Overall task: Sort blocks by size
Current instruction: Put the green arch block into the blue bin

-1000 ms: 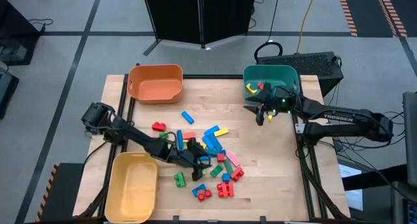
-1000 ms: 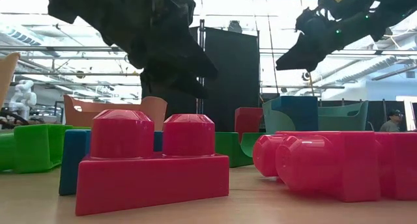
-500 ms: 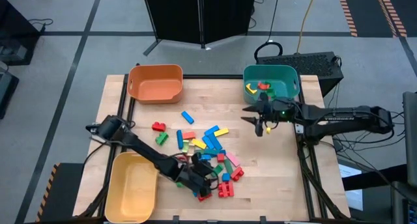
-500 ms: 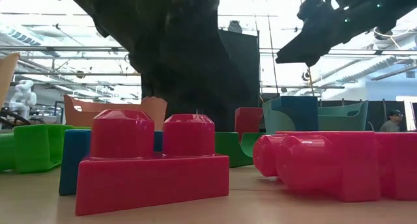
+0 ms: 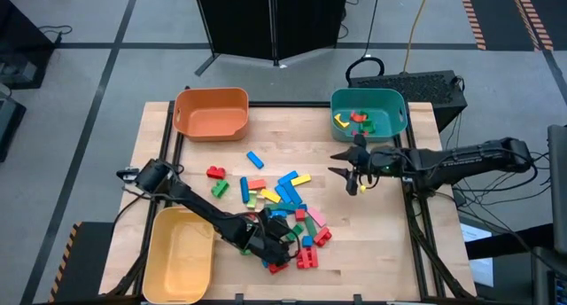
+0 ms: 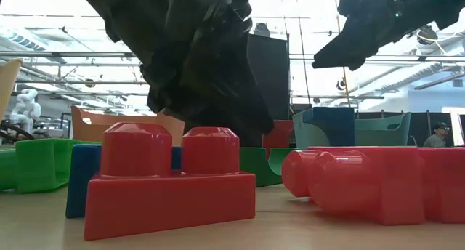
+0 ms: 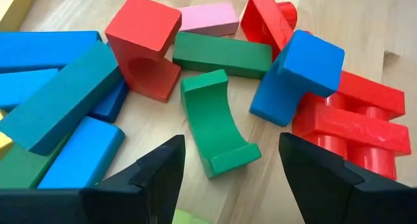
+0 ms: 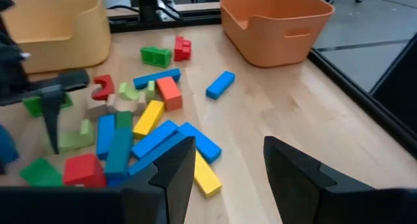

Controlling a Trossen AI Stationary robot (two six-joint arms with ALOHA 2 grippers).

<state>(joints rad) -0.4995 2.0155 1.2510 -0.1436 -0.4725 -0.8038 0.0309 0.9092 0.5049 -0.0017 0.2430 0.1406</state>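
Observation:
The blocks (image 5: 282,206) lie loose in a pile on the wooden table, red, blue, green, yellow and pink. My left gripper (image 5: 276,250) hangs low over the pile's near part, open. In the left wrist view its fingers (image 7: 159,175) stand on either side of a green arch block (image 7: 215,126) lying on its side, next to a blue block (image 7: 300,77) and red studded bricks (image 7: 352,116). My right gripper (image 5: 345,168) is open and holds nothing, in the air on the near side of the teal bin (image 5: 397,110).
An orange bin (image 5: 211,113) stands at the far left and a yellow bin (image 5: 177,252) at the near left. The teal bin holds a few small blocks (image 5: 353,119). Bare wood lies between the pile and the right arm (image 5: 443,159).
My left gripper has swung toward the table's near edge and to the right, sinking and tipping over the pile's near part, then kept still. My right gripper has drifted from beside the teal bin toward the near edge as its arm swung round. Both stay open.

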